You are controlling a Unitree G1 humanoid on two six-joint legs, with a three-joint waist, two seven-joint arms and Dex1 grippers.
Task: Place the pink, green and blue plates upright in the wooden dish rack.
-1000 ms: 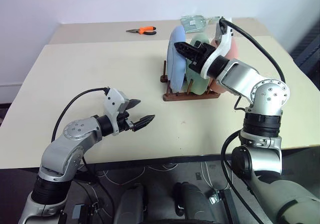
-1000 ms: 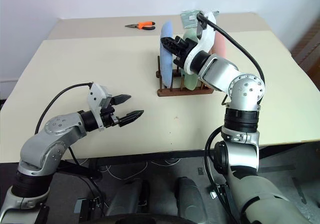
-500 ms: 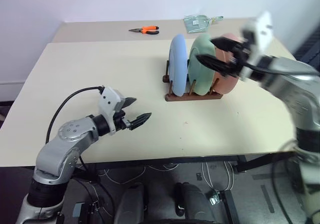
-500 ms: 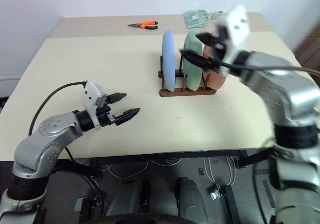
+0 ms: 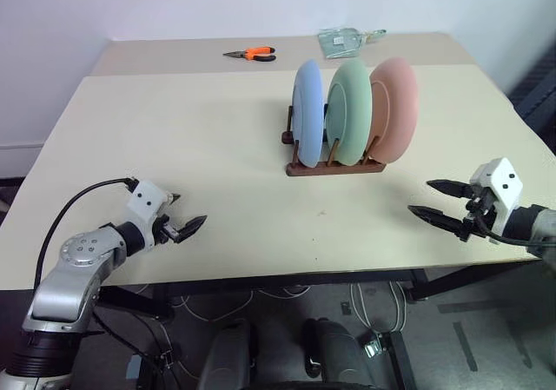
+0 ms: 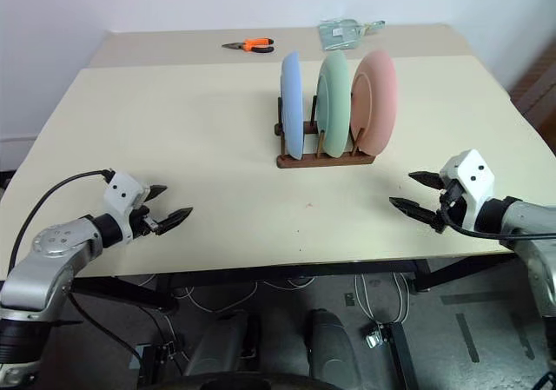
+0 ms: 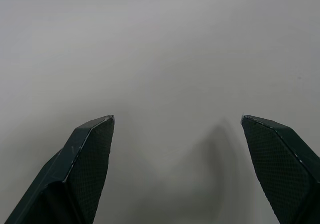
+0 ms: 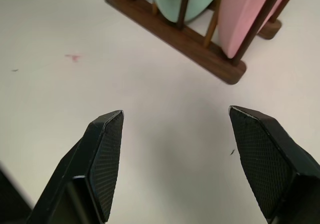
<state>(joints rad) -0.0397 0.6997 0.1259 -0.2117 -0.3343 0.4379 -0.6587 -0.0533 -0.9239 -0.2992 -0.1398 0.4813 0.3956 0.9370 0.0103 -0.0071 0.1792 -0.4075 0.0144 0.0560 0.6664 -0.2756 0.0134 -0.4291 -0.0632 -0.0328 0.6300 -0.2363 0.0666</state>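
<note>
Left eye view: right pincer [image 5: 441,201] is partly open and empty now, pulled off the pink plate [image 5: 393,109] to the table's [image 5: 174,129] near edge. Left pincer [image 5: 182,214] is open too, shifted left. Pink, green [image 5: 351,112] and blue [image 5: 306,112] plates stand upright in the wooden dish rack [image 5: 334,168]. No readable writing.

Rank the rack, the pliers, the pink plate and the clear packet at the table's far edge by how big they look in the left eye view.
1. Pink plate and rack: too close to rank.
2. Clear packet.
3. Pliers, smallest.
The packet and pliers lie farther from the camera, so they may look smaller than they are.
</note>
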